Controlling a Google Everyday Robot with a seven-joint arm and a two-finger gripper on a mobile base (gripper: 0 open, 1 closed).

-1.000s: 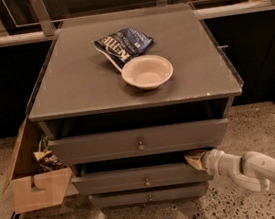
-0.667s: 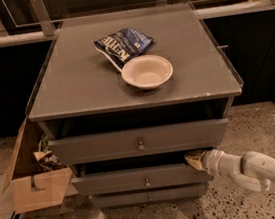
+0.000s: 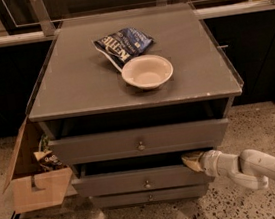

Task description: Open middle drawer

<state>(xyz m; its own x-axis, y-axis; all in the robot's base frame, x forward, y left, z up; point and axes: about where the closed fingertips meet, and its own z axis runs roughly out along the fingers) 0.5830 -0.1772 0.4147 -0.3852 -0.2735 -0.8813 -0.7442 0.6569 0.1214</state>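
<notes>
grey cabinet [image 3: 74, 89] with three drawers stacked in its front. the middle drawer [image 3: 112, 184] sits in the cabinet's second tier, with one small round knob [image 3: 147, 184] at the centre of its flat front. this front stands forward of the bottom drawer [image 3: 119, 200] at the cabinet's base, and a dark gap runs along its upper edge; the inside is not visible. the top drawer [image 3: 97, 147], directly under the cabinet's top, also stands slightly forward. the gripper [image 3: 192, 161] is at the cabinet's front right, its tan tip in the gap at the right end of the middle drawer's upper edge; contact with that edge cannot be confirmed, and whether the gripper is open or closed cannot be told. the white arm [image 3: 256, 169] reaches in from the cabinet's lower right. on the cabinet's top, a white bowl [image 3: 147, 72] sits near centre with a blue chip bag [image 3: 125, 43] touching its rear side. an open cardboard box [image 3: 37, 188] stands against the cabinet's left side on the speckled floor [image 3: 241, 209]
</notes>
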